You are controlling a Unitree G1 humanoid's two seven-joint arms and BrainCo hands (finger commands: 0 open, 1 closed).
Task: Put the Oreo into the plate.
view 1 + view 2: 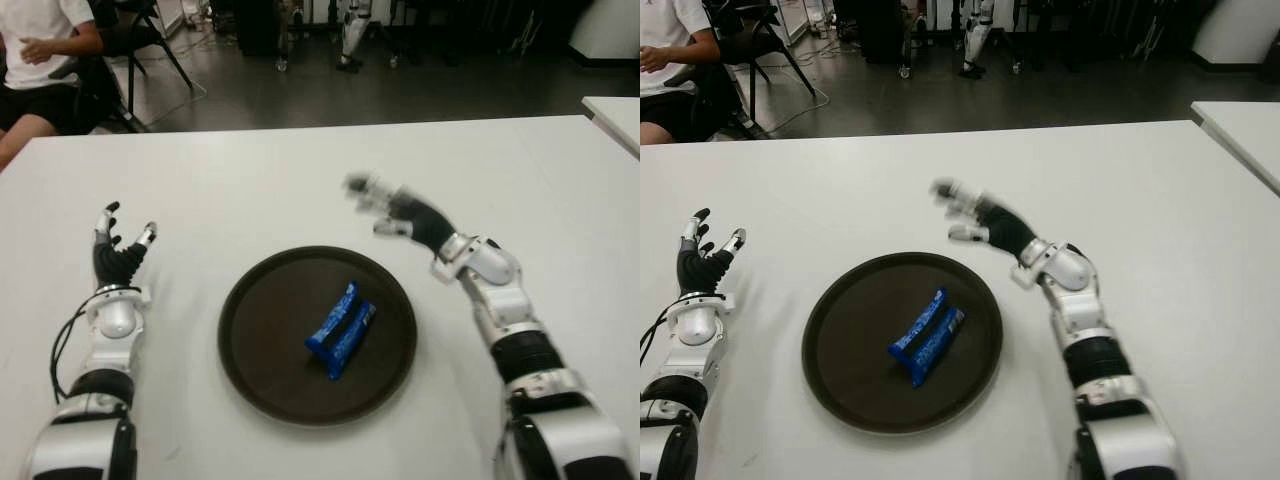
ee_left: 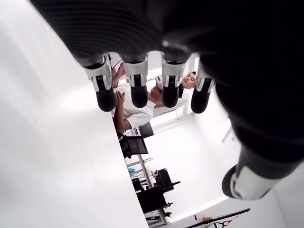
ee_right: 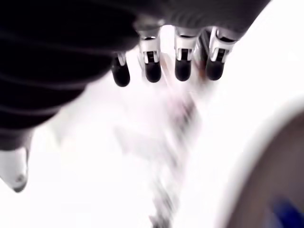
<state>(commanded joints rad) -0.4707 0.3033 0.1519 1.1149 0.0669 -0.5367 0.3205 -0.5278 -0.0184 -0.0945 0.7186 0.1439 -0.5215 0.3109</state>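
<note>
Oreo (image 1: 341,341) is seen lying inside the plate (image 1: 250,340) on the table (image 1: 250,190); the right hand (image 1: 392,212) is held empty, fingers spread, beyond the rim; left hand (image 1: 118,250), likewise spread, is left of the plate

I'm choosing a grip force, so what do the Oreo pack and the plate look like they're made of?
The Oreo pack looks like thin glossy plastic film: blue, creased, with light streaks. The plate looks like hard, matte dark-brown plastic or melamine with a raised rim; metal can't be ruled out.
</note>
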